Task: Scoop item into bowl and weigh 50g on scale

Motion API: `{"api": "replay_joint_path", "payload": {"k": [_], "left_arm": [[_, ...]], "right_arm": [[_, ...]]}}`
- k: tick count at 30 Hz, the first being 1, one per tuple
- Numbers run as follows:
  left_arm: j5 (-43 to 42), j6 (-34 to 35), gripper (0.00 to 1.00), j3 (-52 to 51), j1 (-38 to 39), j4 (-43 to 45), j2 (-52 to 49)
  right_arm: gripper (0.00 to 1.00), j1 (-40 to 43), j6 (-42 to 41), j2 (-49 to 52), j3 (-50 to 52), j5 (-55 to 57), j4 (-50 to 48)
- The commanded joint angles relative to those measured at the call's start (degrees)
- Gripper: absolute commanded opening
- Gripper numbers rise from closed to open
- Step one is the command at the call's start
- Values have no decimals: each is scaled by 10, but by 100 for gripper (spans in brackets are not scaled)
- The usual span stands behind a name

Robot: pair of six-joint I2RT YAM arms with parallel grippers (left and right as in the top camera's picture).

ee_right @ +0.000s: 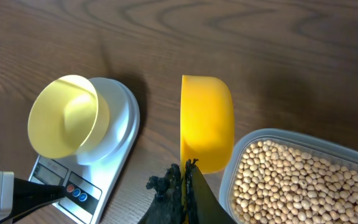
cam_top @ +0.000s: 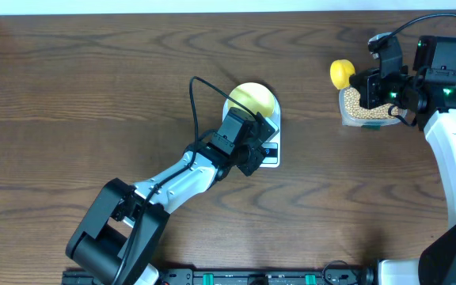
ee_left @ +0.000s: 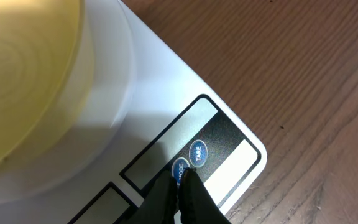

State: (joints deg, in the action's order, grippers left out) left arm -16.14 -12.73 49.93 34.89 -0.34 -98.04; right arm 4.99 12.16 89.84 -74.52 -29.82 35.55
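We see the left end effector [ee_left: 183, 182] closed, tips at the buttons [ee_left: 197, 152] of the scale [ee_left: 160, 87], where the bowl [ee_left: 23, 81] sits. The right end effector [ee_right: 186, 173] grips the scoop [ee_right: 207, 118], just beside the container [ee_right: 272, 134] of beans [ee_right: 291, 180].

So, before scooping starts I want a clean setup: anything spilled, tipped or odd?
Nothing stands out: bowl upright and empty on the scale, beans all in their container, none seen on the table, scoop in the right gripper.

Empty pale yellow bowl [ee_right: 64, 115] sits on the white scale [ee_right: 120, 134]; tan beans [ee_right: 291, 180] fill a clear container [ee_right: 303, 135] apart.
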Motion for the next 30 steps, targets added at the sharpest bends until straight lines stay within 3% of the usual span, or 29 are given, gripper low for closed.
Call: {"api": "replay_joint_path", "payload": {"k": [1, 11, 30], "left_arm": [[9, -12, 8, 2, -2, 0, -10], [49, -33, 8, 2, -2, 11, -42], [49, -33, 8, 2, -2, -3, -45]], "right_arm": [[1, -2, 7, -10, -11, -6, 0], [1, -2, 7, -10, -11, -6, 1], [1, -2, 7, -10, -11, -5, 0]]}}
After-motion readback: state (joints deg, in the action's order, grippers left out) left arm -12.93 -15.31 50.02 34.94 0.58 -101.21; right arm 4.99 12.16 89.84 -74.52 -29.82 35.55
